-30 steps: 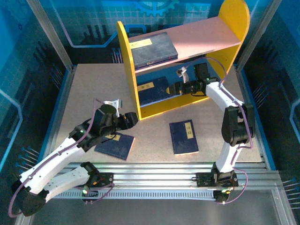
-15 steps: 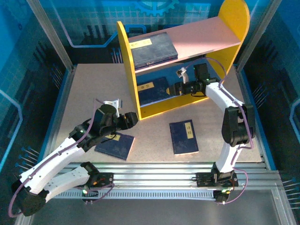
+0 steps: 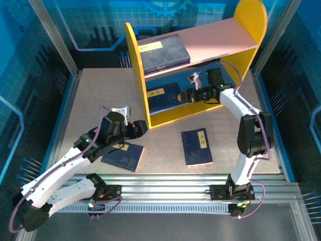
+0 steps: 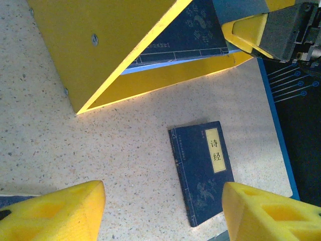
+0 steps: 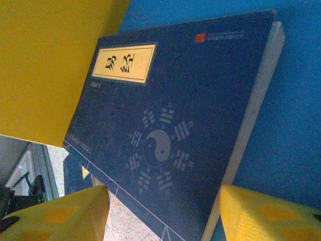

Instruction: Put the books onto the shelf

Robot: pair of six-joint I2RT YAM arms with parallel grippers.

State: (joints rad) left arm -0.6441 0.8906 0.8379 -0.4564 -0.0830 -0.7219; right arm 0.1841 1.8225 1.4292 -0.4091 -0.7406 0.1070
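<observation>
A speckled desk (image 3: 90, 100) carries a yellow-sided shelf (image 3: 136, 70) at its far side. The right tool (image 3: 187, 94) reaches into the shelf's lower tier. Its pads (image 5: 55, 213) are spread wide and pinch nothing. Straight ahead of it the lower book (image 3: 163, 95) lies flat on the blue board (image 5: 301, 100), one corner between the pads. Above that tool, the top book (image 3: 163, 52) lies on the pink board (image 3: 215, 42).

The left tool (image 3: 142, 128) hovers over the desk just in front of the shelf's left corner, pads spread and empty. Ahead of it and to its right, a third book (image 3: 196, 146) lies flat on the desk. A fourth book (image 3: 124, 156) lies behind and beneath it, partly under its arm (image 3: 65, 165).

By my judgement the task is about half done: two books are shelved and two remain on the desk.
</observation>
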